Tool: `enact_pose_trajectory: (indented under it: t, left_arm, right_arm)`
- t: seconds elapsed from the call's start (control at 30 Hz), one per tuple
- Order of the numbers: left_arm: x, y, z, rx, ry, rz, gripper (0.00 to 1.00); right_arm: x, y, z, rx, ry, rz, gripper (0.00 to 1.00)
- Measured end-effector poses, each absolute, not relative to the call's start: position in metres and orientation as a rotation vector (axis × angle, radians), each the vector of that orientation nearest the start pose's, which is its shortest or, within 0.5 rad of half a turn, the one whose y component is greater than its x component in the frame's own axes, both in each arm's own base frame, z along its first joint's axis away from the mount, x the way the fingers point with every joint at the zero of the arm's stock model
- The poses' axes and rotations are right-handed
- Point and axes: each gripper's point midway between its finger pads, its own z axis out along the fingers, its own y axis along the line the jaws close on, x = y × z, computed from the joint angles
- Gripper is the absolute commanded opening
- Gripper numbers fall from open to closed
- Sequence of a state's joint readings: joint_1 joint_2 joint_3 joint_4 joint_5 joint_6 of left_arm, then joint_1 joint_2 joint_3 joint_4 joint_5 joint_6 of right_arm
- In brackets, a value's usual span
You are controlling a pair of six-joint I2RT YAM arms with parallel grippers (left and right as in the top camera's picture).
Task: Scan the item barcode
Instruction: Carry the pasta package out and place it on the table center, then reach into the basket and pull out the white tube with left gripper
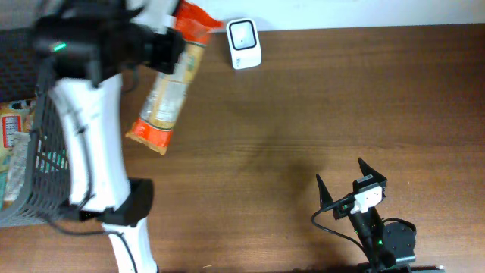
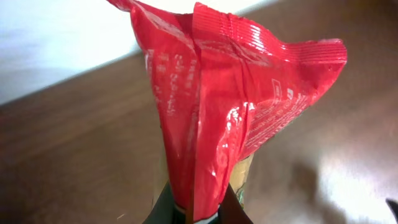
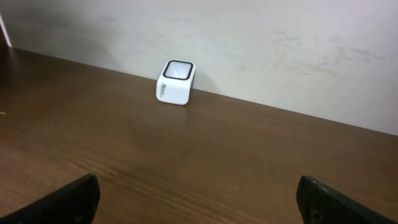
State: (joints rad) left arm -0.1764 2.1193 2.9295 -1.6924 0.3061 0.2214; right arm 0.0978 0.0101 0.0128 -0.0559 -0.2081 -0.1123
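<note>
The item is a long packet (image 1: 168, 87) with orange-red ends and a clear middle. It hangs tilted above the table's back left, just left of the white scanner (image 1: 244, 43). My left gripper (image 1: 176, 36) is shut on its upper red end. In the left wrist view the crinkled red end (image 2: 224, 106) fills the frame, pinched in the left gripper (image 2: 198, 208). No barcode shows in any view. My right gripper (image 1: 340, 171) rests open at the front right, far from the packet. The right wrist view shows the right gripper (image 3: 198, 190) wide apart and the scanner (image 3: 175, 82) ahead by the wall.
A dark wire basket (image 1: 30, 159) holding other packets (image 1: 9, 129) stands at the left edge, beside the left arm's base. A white wall (image 3: 280, 50) runs along the back of the brown table (image 1: 303, 114).
</note>
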Motion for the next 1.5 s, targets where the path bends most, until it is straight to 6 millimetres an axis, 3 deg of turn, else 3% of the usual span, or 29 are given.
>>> enact_pose_trajectory:
  t: [0.03,0.07,0.13,0.17,0.3,0.33,0.37,0.4,0.43,0.53,0.6,0.67,0.7,0.73,0.77,0.8,0.83,0.87,0.9,0.97,1.03,1.1,1.17,1.2,1.23,1.27,1.37,1.43,1.5]
  left_arm:
    - [0.424,-0.146,0.348,0.701,2.398,-0.342,0.0]
    - [0.43,-0.176,0.301,0.865,2.478,-0.308,0.0]
    - [0.43,-0.213,0.248,1.053,2.545,-0.296,0.0]
    - [0.427,-0.243,0.212,1.176,2.564,-0.304,0.0]
    - [0.38,-0.331,0.104,1.517,2.64,-0.367,0.01]
    - [0.368,-0.344,0.09,1.57,2.643,-0.375,0.11]
    - [0.36,-0.354,0.083,1.607,2.637,-0.377,0.31]
    - [0.351,-0.365,0.078,1.641,2.624,-0.377,0.75]
    - [0.345,-0.372,0.077,1.657,2.611,-0.379,0.99]
    - [0.347,-0.361,0.091,1.614,2.648,-0.377,0.99]
    - [0.371,-0.347,0.137,1.48,2.597,-0.378,0.99]
    - [0.411,-0.317,0.197,1.234,2.5,-0.342,0.99]
    - [0.436,-0.27,0.248,1.019,2.456,-0.274,0.99]
    - [0.451,-0.21,0.299,0.798,2.411,-0.186,0.99]
    - [0.455,-0.134,0.353,0.541,2.353,-0.087,0.99]
    - [0.444,-0.059,0.399,0.288,2.287,0.013,0.99]
    - [0.436,-0.02,0.416,0.159,2.257,0.053,0.99]
    - [0.41,0.086,0.44,-0.187,2.202,0.186,0.99]
    - [0.396,0.132,0.441,-0.345,2.184,0.241,0.99]
    - [0.376,0.192,0.418,-0.568,2.237,0.284,0.99]
    - [0.343,0.269,0.358,-0.878,2.368,0.339,0.99]
    - [0.33,0.306,0.299,-1.039,2.482,0.328,0.99]
    - [0.327,0.332,0.259,-1.103,2.522,0.324,1.0]
    - [0.321,0.34,0.228,-1.118,2.579,0.305,1.0]
    - [0.324,0.346,0.211,-1.094,2.588,0.3,1.0]
    - [0.318,0.342,0.169,-1.091,2.68,0.248,1.0]
    - [0.31,0.335,0.101,-0.999,2.805,0.211,0.97]
    - [0.308,0.333,0.083,-0.919,2.847,0.211,0.91]
    - [0.307,0.333,0.067,-0.815,2.877,0.223,0.69]
  right_arm:
    - [0.238,0.059,0.164,-0.329,1.591,0.158,0.99]
    - [0.238,0.059,0.164,-0.329,1.592,0.158,0.99]
    - [0.238,0.059,0.164,-0.329,1.592,0.158,0.99]
    - [0.238,0.059,0.164,-0.329,1.592,0.158,0.99]
    - [0.238,0.059,0.164,-0.329,1.592,0.158,0.99]
    - [0.238,0.059,0.164,-0.329,1.591,0.157,0.99]
    - [0.238,0.059,0.164,-0.329,1.592,0.158,0.99]
    - [0.238,0.059,0.164,-0.329,1.591,0.157,0.99]
    - [0.238,0.059,0.164,-0.329,1.592,0.158,0.99]
    - [0.238,0.059,0.164,-0.329,1.592,0.158,0.99]
    - [0.238,0.059,0.164,-0.329,1.591,0.158,0.99]
    - [0.238,0.059,0.164,-0.329,1.591,0.157,0.99]
    - [0.238,0.059,0.164,-0.329,1.592,0.158,0.99]
    - [0.238,0.059,0.164,-0.329,1.591,0.157,0.99]
    - [0.238,0.059,0.164,-0.329,1.592,0.157,0.99]
    - [0.238,0.059,0.164,-0.329,1.591,0.158,0.99]
    - [0.238,0.059,0.164,-0.329,1.591,0.158,0.99]
    - [0.238,0.059,0.164,-0.329,1.591,0.158,0.99]
    - [0.238,0.059,0.164,-0.329,1.592,0.157,0.99]
    - [0.238,0.059,0.164,-0.329,1.592,0.157,0.99]
    - [0.238,0.059,0.164,-0.329,1.592,0.158,0.99]
    - [0.238,0.059,0.164,-0.329,1.592,0.158,0.99]
    - [0.238,0.059,0.164,-0.329,1.592,0.158,0.99]
    - [0.238,0.059,0.164,-0.329,1.591,0.157,0.99]
    - [0.238,0.059,0.164,-0.329,1.592,0.157,0.99]
    - [0.238,0.059,0.164,-0.329,1.592,0.158,0.99]
    - [0.238,0.059,0.164,-0.329,1.592,0.158,0.99]
    - [0.238,0.059,0.164,-0.329,1.592,0.158,0.99]
    - [0.238,0.059,0.164,-0.329,1.592,0.158,0.99]
